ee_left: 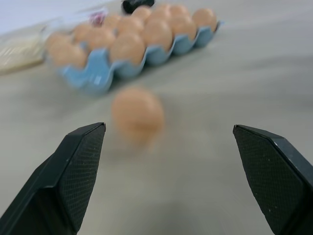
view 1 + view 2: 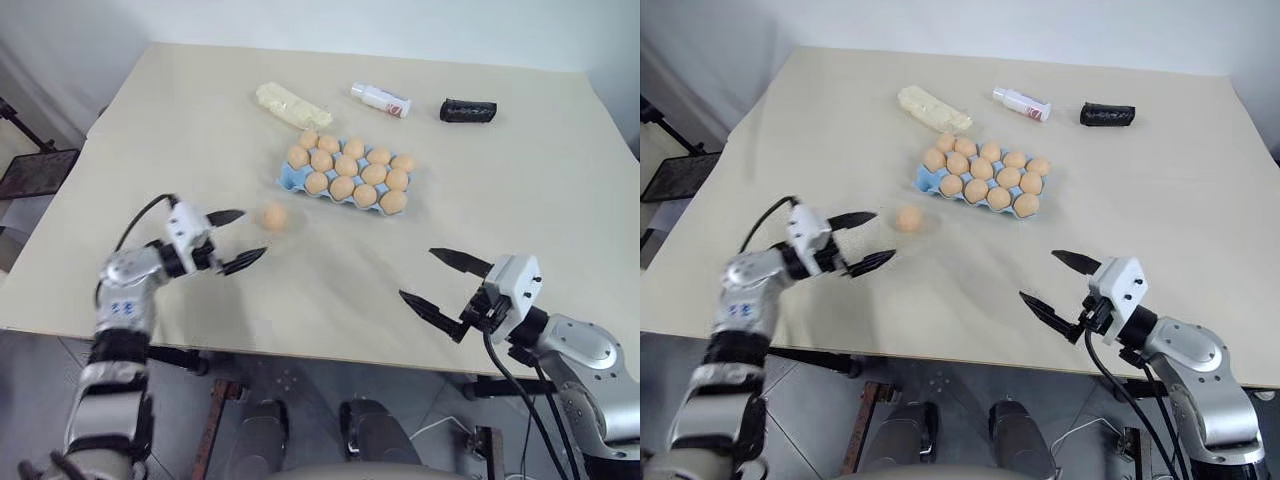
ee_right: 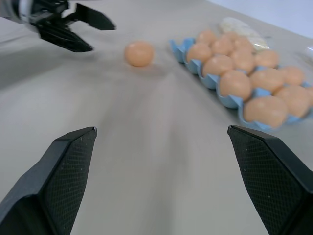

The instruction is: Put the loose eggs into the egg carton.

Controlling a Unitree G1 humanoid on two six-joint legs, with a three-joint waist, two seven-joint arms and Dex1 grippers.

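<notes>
Nearest to us, at the near edge of the worktop, our right hand hangs with its two black fingers spread wide and nothing between them. Our left hand is on the other side, also spread wide and empty, pointing toward the one loose egg that lies on the bare worktop just beyond its fingertips, clear of them.

That egg lies near the egg carton, apart from its near left corner and touching nothing. The light blue carton sits around the middle of the worktop, turned slightly askew. We count fourteen tan-orange eggs in its cups, in three rows. The cup at the near left corner shows bare blue, and that corner is the one closest to the loose egg.

Beyond the carton, just past its far left corner, lies a pale yellow lumpy bag; whether the two touch we cannot tell. Farther right along the far side lie a white bottle with a red label, on its side, and then a black oblong case, each well apart from the carton.
</notes>
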